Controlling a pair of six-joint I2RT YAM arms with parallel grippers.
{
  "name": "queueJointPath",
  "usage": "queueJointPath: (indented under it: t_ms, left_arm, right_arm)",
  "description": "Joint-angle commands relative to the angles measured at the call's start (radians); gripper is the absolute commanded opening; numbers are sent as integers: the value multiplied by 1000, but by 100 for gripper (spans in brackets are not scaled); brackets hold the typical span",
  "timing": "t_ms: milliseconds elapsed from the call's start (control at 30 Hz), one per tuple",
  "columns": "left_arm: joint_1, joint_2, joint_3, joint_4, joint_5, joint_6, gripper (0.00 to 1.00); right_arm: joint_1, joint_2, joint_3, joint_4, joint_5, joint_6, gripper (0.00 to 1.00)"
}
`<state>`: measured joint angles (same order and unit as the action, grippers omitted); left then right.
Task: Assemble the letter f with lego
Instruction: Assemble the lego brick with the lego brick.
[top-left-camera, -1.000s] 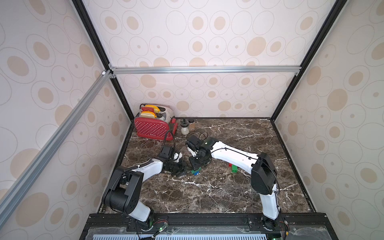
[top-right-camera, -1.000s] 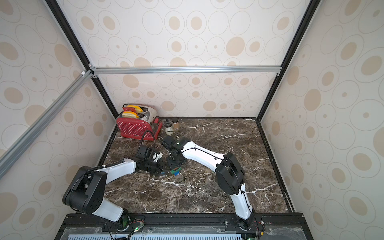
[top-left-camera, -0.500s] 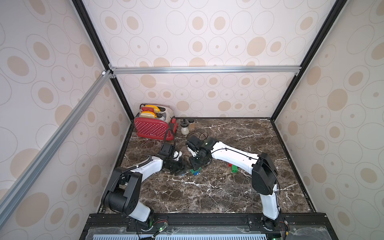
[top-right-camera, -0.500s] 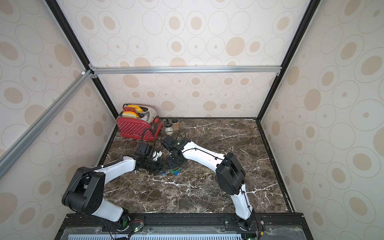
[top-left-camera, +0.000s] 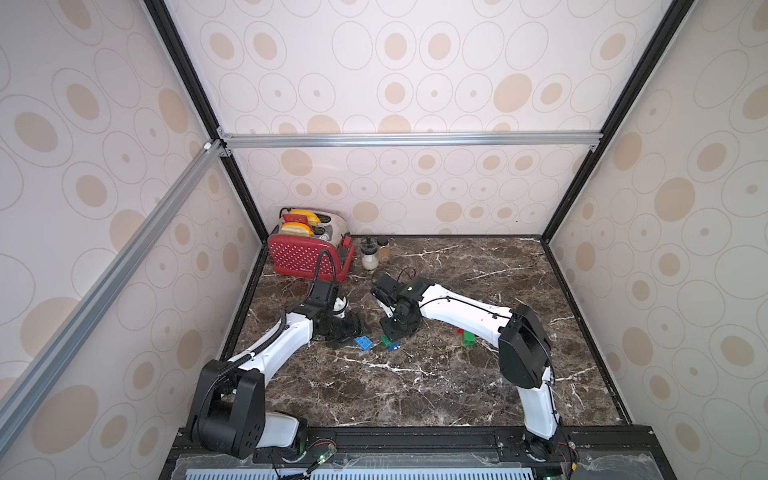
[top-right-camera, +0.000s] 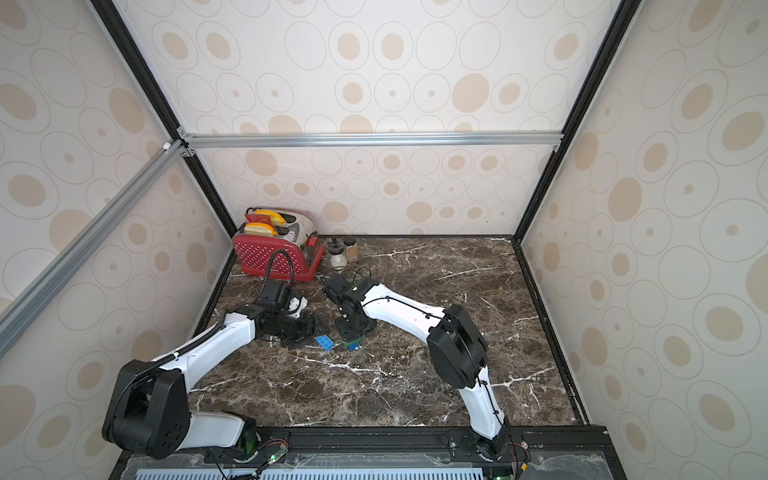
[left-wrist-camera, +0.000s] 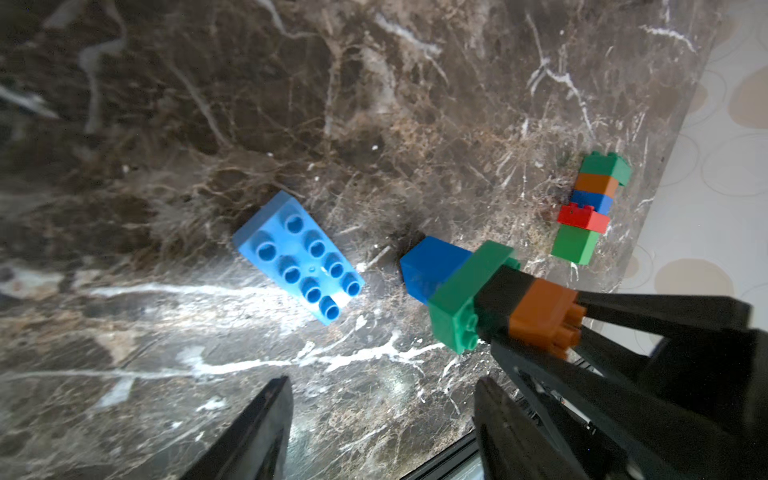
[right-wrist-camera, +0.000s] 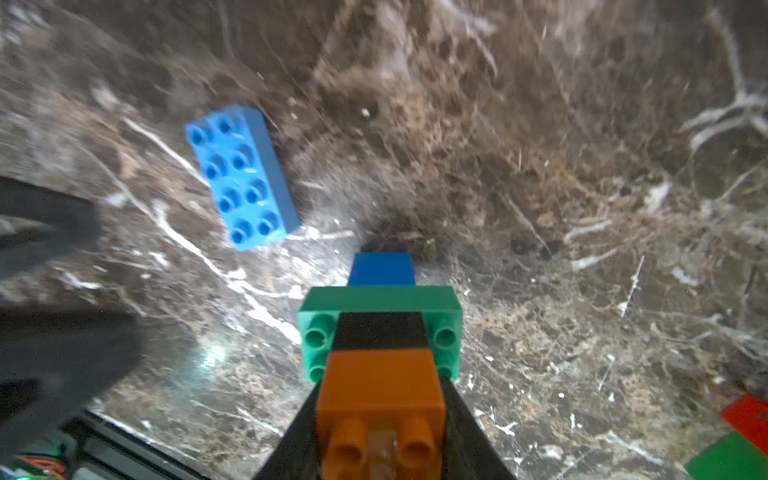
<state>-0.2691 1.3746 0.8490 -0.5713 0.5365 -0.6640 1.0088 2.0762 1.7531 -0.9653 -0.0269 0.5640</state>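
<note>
Dark marble with white veins covers the table (top-left-camera: 457, 395), boxed in by dotted wallpaper, with a red toaster (top-left-camera: 307, 257) in the far corner on the left arm's side. The right gripper (right-wrist-camera: 380, 399) reaches down from above and is closed on a stack (left-wrist-camera: 457, 295) of four bricks: blue at the bottom, then a wider green, black, and orange on top. Its fingers (right-wrist-camera: 465, 440) clamp the orange brick (right-wrist-camera: 380, 374), and the blue base appears to rest on the marble. The left gripper (left-wrist-camera: 380, 380) hangs spread wide and empty. A light blue brick (left-wrist-camera: 297, 257), oblong, lies flat with its studs up, just beside the stack's base and just ahead of the left fingertips, not between them. A second column (left-wrist-camera: 590, 208) of five bricks lies on its side, well apart toward the right arm's side.

Judging from this, the step in hand is fetching the oblong brick as an arm of the f while the right gripper holds the stack upright. The next move likely calls for the left gripper to drop over the brick's narrow width. The brick lies skewed to the fingers — so a turn of the wrist comes first — and the gripper must close without nudging it into the stack.
</note>
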Motion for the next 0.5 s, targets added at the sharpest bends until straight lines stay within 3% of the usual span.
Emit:
queueJointPath:
  t_ms: [0, 467]
  left_arm:
    - [5, 10, 18, -52, -43, 18, 71]
    - [6, 4, -14, -43, -54, 0, 71]
  right_arm:
    - [1, 34, 14, -96, 26, -18, 43]
    - [2, 8, 77, -110, -4, -59, 52]
